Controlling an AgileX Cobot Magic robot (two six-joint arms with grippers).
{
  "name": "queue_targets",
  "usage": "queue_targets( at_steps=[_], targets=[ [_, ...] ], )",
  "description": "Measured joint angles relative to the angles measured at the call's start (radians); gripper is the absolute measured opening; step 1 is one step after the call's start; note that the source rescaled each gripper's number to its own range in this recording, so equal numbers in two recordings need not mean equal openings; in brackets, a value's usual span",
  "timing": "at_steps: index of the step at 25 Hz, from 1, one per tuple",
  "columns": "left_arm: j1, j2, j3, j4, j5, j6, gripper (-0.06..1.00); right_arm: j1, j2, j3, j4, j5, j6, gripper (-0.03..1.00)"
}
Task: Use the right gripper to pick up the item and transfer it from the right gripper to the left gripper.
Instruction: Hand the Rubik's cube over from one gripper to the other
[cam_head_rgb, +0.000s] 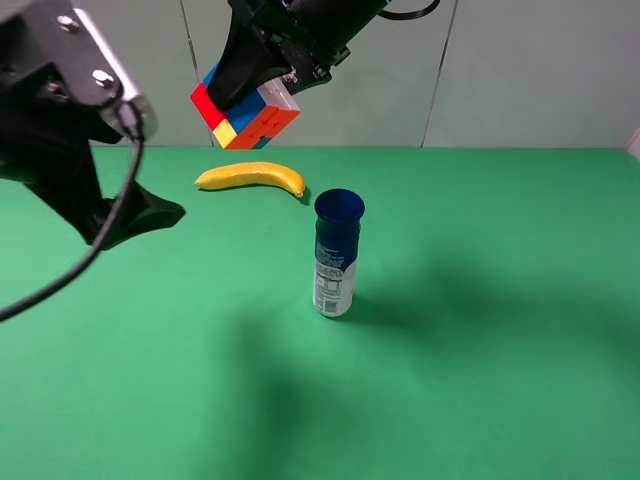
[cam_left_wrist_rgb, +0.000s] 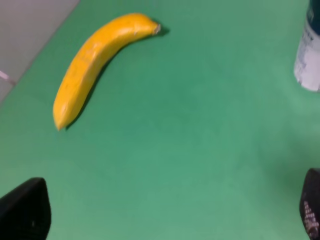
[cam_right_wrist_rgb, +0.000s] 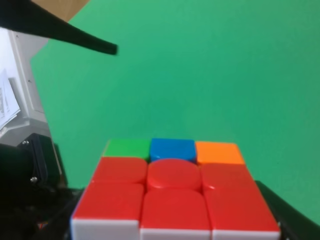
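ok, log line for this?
handover pending | right pincer: shut on cube, aloft | left pincer: open, empty | banana, bottle: on table

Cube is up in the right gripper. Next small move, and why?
Likely raise the left gripper toward the cube. The right gripper is shut on the cube, held off the table. The left gripper is open but sits lower and to the left in the high view, and its wrist camera sees the banana and table, not the cube, so it is not lined up yet.
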Motion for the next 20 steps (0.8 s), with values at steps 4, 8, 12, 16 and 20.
queue_targets(
  at_steps=[4, 8, 12, 16, 20],
  targets=[
    [-0.053, 0.059, -0.024, 0.024, -0.044, -0.006, 1.00, 0.000, 0.000, 0.000, 0.000, 0.002, 0.002, 0.06],
    [-0.063, 0.094, -0.058, 0.027, -0.101, -0.015, 1.00, 0.000, 0.000, 0.000, 0.000, 0.007, 0.003, 0.06],
    [-0.063, 0.108, -0.083, 0.028, -0.133, -0.018, 0.99, 0.000, 0.000, 0.000, 0.000, 0.013, 0.003, 0.06],
    [-0.068, 0.111, -0.085, 0.028, -0.151, -0.018, 0.99, 0.000, 0.000, 0.000, 0.000, 0.016, 0.003, 0.06],
    [-0.120, 0.114, -0.085, 0.031, -0.174, 0.007, 0.99, 0.000, 0.000, 0.000, 0.003, 0.016, 0.003, 0.06]
  ],
)
